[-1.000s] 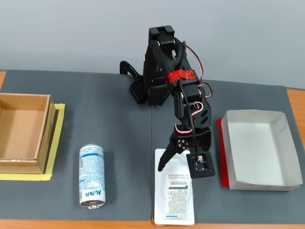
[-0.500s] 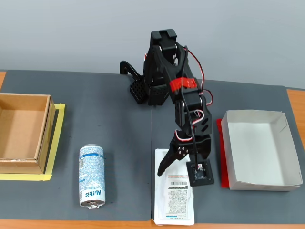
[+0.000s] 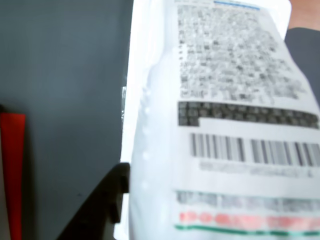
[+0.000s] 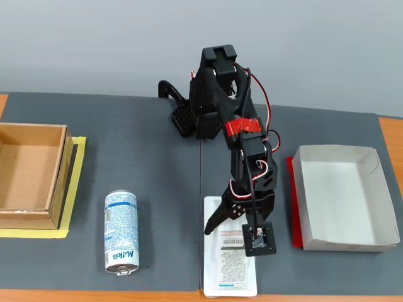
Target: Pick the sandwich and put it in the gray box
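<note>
The sandwich (image 4: 230,269), a flat white wrapped package with a barcode label, lies on the dark mat near the front edge. It fills the right half of the wrist view (image 3: 225,125). My gripper (image 4: 230,242) hangs just above its far end, open, with one finger (image 4: 212,221) spread to the left. One black finger (image 3: 107,205) shows beside the package in the wrist view. The gray box (image 4: 375,241) stands empty to the right in the fixed view, with a red strip (image 4: 294,214) along its left side. That strip also shows in the wrist view (image 3: 12,170).
A brown cardboard box (image 4: 55,189) sits on yellow tape at the left. A blue-white drink can (image 4: 121,233) lies on its side left of the sandwich. The arm's base (image 4: 211,94) stands at the back. The wooden table edge (image 4: 94,296) runs along the front.
</note>
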Controlling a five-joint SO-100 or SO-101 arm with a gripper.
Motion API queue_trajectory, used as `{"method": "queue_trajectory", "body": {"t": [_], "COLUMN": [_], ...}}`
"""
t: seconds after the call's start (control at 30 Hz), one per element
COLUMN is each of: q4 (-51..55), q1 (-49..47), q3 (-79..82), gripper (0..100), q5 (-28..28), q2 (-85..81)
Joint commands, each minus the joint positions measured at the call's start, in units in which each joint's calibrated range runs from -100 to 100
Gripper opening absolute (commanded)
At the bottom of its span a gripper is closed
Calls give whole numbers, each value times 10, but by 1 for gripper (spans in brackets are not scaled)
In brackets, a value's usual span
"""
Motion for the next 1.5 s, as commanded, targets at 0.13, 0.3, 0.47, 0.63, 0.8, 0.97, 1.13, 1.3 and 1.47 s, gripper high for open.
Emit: {"method": "queue_trajectory", "body": {"t": [0.13, 0.3, 0.47, 0.63, 0.8, 0.97, 1.13, 1.3, 1.47], "q4": [-6, -6, -6, -6, -6, -6, -5, 0, 1], "q1": [11, 11, 11, 11, 11, 12, 20, 29, 33], "q3": [-5, -4, -4, -4, -4, -4, -4, -4, -4], "gripper": [42, 42, 42, 27, 10, 2, 2, 2, 2], "q5": [-2, -2, -1, -1, -1, -1, -1, 2, 1], "q2": [-4, -2, -2, -2, -3, -5, -10, -13, -28]}}
